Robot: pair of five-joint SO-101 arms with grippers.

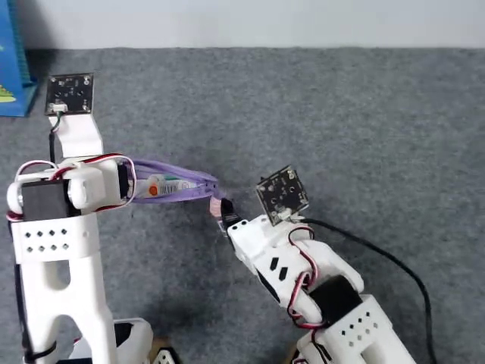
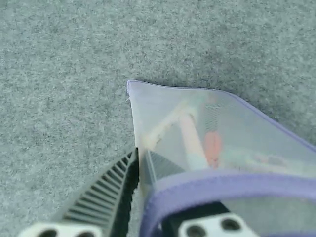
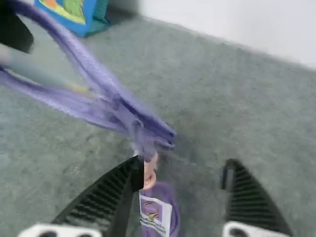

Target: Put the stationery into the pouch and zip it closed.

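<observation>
Pouch (image 1: 178,186) is hanging above the tabletop (image 1: 341,114) with stationery (image 2: 197,143) inside, the left jaws clamping one end. Its long axis is running toward the right jaws, which are standing open astride the zipper pull (image 3: 148,173), nearest that arm.

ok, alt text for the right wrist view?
The right pincer is open above grey carpet, with the purple pouch zipper end just ahead and its pink pull tab beside one finger. A blue box stands by the far wall.
</observation>
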